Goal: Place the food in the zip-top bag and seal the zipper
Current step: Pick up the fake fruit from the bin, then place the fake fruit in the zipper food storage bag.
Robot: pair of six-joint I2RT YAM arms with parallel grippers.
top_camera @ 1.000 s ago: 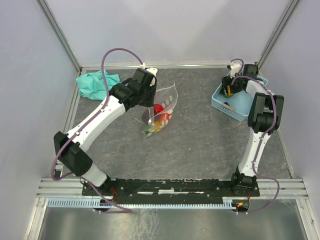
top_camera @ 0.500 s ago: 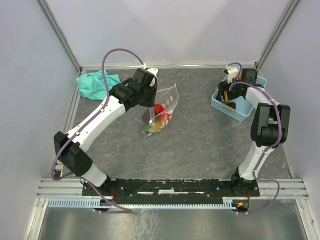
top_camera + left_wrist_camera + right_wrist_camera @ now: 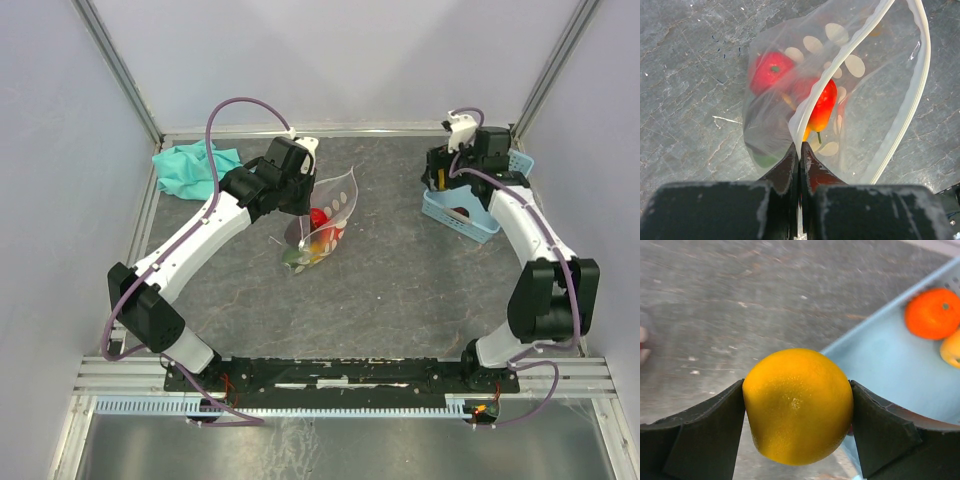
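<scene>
My left gripper (image 3: 800, 150) is shut on the near rim of the clear dotted zip-top bag (image 3: 880, 75) and holds its mouth open above the table. It also shows in the top view (image 3: 303, 205). Inside the bag lie a red fruit (image 3: 771, 70), a red-orange pepper (image 3: 822, 102) and something green (image 3: 762, 159). The whitish zipper strip (image 3: 912, 95) curves round the open mouth; I see no slider. My right gripper (image 3: 797, 407) is shut on a yellow-orange round fruit (image 3: 797, 390), held over the left edge of the basket (image 3: 437, 178).
The light-blue basket (image 3: 880, 365) stands at the back right (image 3: 470, 222) and holds an orange fruit (image 3: 932, 312) and a yellow-orange one (image 3: 951, 347). A teal cloth (image 3: 185, 165) lies at the back left. Walls close in at the back and both sides.
My right gripper has come up out of the basket and moved left with the yellow-orange fruit in it. The left arm and the bag have not moved.
</scene>
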